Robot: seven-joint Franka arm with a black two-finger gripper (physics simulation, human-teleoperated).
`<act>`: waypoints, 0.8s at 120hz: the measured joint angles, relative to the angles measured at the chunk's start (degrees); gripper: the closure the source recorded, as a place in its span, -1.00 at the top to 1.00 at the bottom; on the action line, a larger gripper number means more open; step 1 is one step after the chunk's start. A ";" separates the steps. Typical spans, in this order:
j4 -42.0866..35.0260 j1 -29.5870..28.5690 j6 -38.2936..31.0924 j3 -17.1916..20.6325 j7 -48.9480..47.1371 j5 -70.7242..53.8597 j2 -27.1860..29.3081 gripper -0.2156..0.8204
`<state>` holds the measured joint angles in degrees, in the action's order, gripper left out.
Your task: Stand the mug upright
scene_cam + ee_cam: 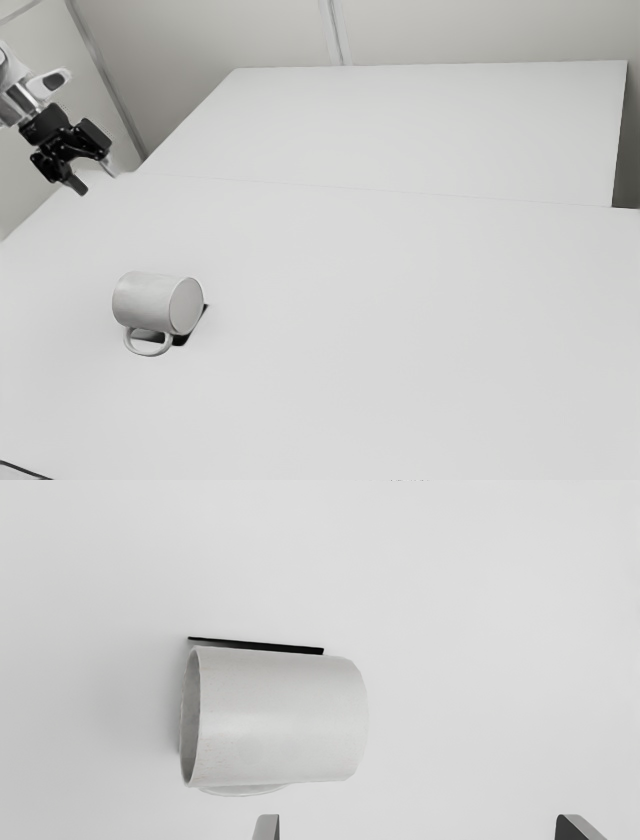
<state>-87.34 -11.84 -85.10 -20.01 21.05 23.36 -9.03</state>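
I have the black two-finger end effector [95, 178] released, its fingers spread wide, at the exterior view's far left, well apart from the smooth off-white cylindrical mug [148, 300], which lies on its side on the broad white table [400, 320], left and nearer, a thin black flat piece [260, 645] beside it

i see a plain white mug [280, 715] lying on its side on the white table [400, 330], toward the exterior view's left. its looped handle [149, 348] sits low, partly under the body; my wrist view looks slantwise at its open mouth [190, 720], shaded grey inside.
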 joint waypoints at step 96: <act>-16.13 -12.79 10.03 -4.97 28.91 33.00 -17.59 0.58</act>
<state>-103.47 -24.63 -75.07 -24.97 49.96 56.36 -26.62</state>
